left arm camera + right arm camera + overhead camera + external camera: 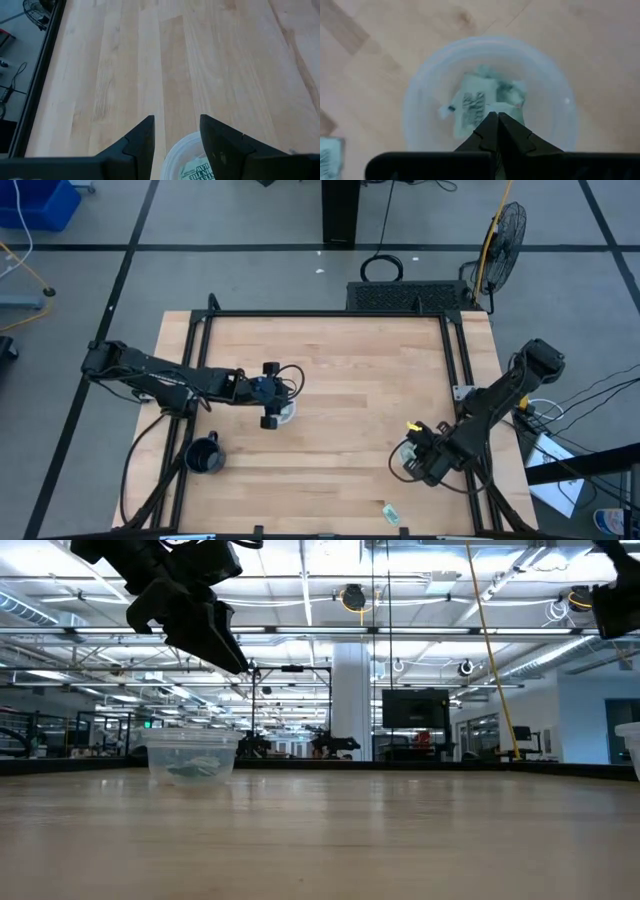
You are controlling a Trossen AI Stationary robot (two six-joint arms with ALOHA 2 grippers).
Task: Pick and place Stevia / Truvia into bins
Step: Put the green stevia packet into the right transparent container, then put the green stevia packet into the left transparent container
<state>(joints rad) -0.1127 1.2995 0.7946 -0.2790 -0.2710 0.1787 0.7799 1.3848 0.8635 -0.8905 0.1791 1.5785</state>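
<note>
My left gripper [270, 397] hangs open above a clear cup [285, 413] left of the table's middle. That cup [190, 757] stands on its base with green and white sachets [196, 170] lying in it; the gripper [205, 625] is well above its rim. My right gripper [496, 117] is shut and sits over the second clear cup [490, 95] near the table's right edge, where several sachets [475, 107] lie on the bottom. In the low view this gripper [615, 600] is clearly higher than that cup [630, 752]. One sachet [392, 513] lies flat on the table near the near edge.
A black mug [205, 457] with a handle stands near the table's left near corner. A dark metal frame [320, 314] runs along the table's far and side edges. Bare wood [350, 370] stretches between the two cups. The loose sachet [327, 155] lies on the wood beside the right cup.
</note>
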